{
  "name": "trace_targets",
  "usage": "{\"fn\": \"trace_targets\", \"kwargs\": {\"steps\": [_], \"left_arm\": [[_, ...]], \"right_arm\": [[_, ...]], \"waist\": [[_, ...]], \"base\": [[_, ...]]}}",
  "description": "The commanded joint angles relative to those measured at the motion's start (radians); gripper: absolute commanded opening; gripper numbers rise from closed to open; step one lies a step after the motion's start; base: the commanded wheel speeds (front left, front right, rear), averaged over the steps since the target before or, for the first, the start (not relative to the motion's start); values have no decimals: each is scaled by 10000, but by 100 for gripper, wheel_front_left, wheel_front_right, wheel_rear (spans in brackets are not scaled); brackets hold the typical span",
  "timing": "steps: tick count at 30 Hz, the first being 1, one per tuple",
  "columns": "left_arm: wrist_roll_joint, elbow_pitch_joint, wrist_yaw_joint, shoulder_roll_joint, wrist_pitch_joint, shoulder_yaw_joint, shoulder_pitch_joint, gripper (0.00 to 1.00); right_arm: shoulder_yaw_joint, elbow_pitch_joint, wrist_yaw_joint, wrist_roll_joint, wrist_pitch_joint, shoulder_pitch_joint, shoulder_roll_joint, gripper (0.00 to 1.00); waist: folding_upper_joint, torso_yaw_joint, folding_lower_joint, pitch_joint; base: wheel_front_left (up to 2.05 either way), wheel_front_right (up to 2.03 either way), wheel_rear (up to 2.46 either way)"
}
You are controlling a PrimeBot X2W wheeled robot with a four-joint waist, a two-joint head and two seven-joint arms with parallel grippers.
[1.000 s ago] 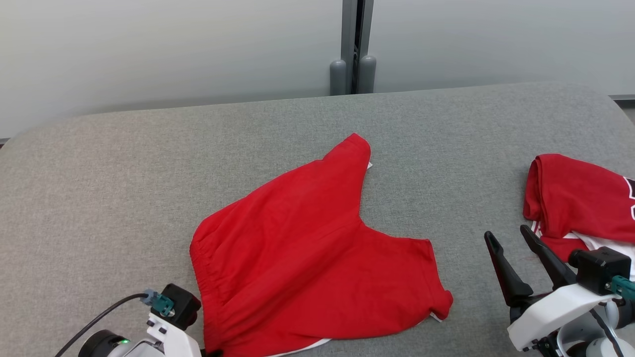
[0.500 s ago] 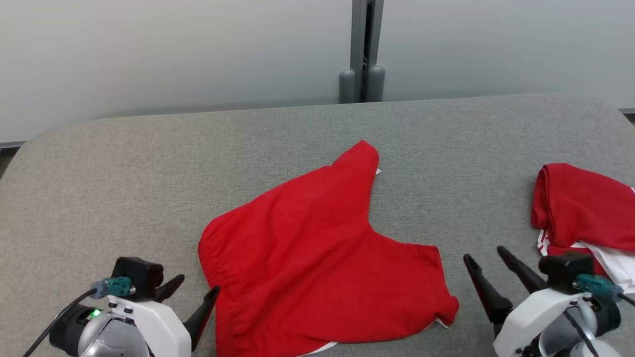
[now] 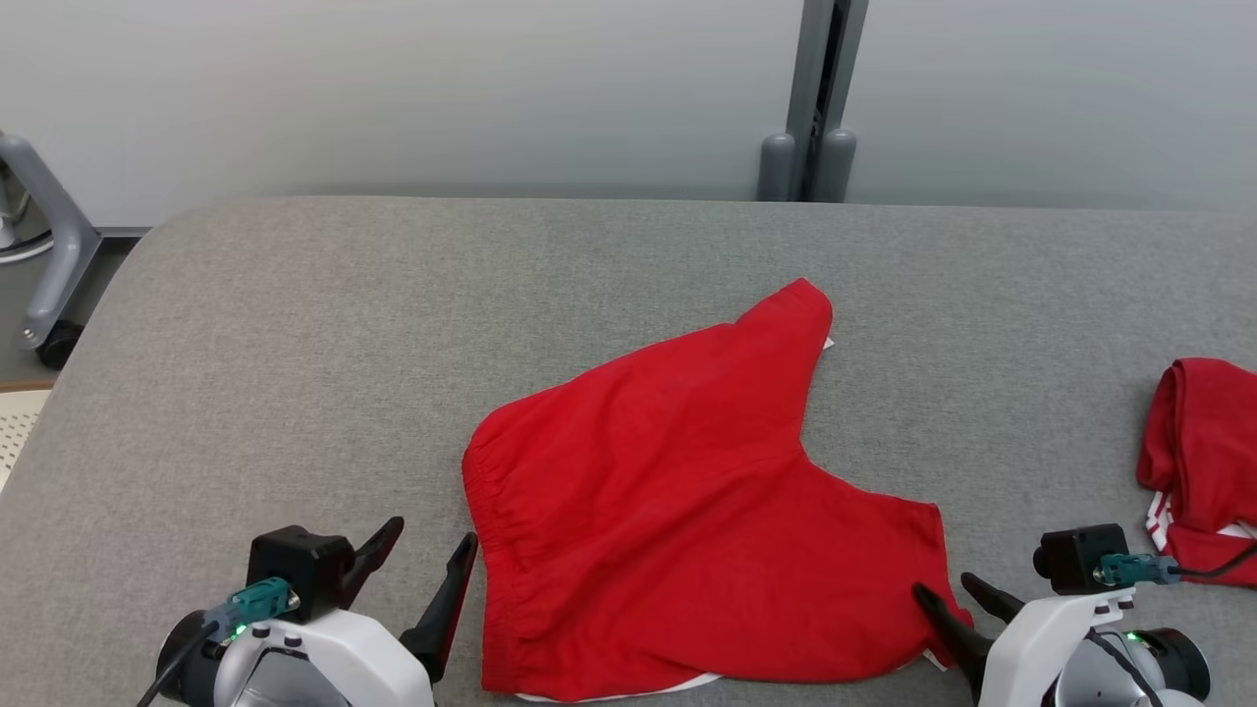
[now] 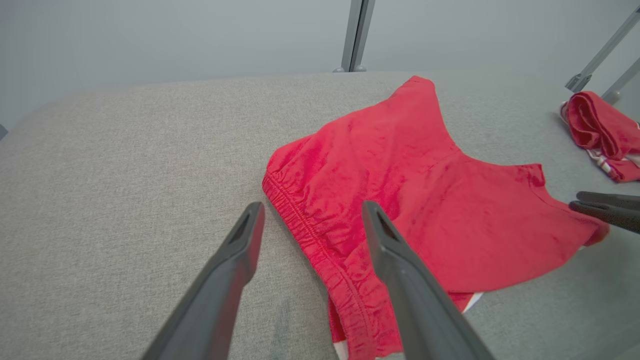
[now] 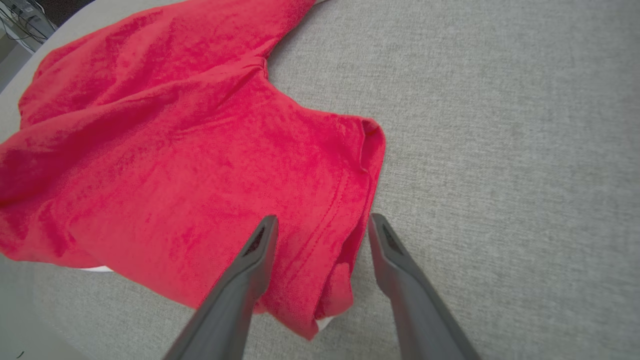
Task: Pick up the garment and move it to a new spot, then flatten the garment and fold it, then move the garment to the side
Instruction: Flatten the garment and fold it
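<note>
At frame centre, over the red shorts (image 3: 687, 511) lying on the grey table (image 3: 295, 344), I am poising my open left gripper (image 3: 432, 535) by the waistband (image 3: 486, 530) and open right gripper (image 3: 943, 586) astride the leg hem (image 3: 933, 550), aiming to pinch both layers.

The left gripper (image 3: 434, 530), two long dark fingers on a white wrist, has its jaws spread wide, low by the near edge of the grey cloth-covered table (image 3: 295, 295). The right gripper (image 3: 943, 584), built alike, also stands parted at that edge.
</note>
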Motion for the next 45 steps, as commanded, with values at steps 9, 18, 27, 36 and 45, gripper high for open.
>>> {"fn": "trace_targets", "kwargs": {"steps": [9,18,27,36,45], "left_arm": [[36,335,-211,-120,-102,-100,-232,100],[148,420,-276,-281,-159,-216,-439,100],[74,710,-350,-570,-408,-307,-339,100],[36,893,-417,-638,-426,-343,-410,100],[-9,960,-467,-561,-321,-385,-467,100]], "right_arm": [[-234,-105,1,38,-302,-155,44,0],[-596,73,0,32,-334,-451,10,0],[-1375,-605,1,-60,4,595,223,100],[-1787,-1443,1,-176,1405,1429,683,100],[-1982,-1614,1,-497,2045,1531,1112,13]], "waist": [[0,286,0,46],[0,435,0,189],[0,498,0,90],[0,471,0,116],[0,619,0,135]], "base": [[0,0,0],[0,0,0],[0,0,0],[0,0,0],[0,0,0]]}}
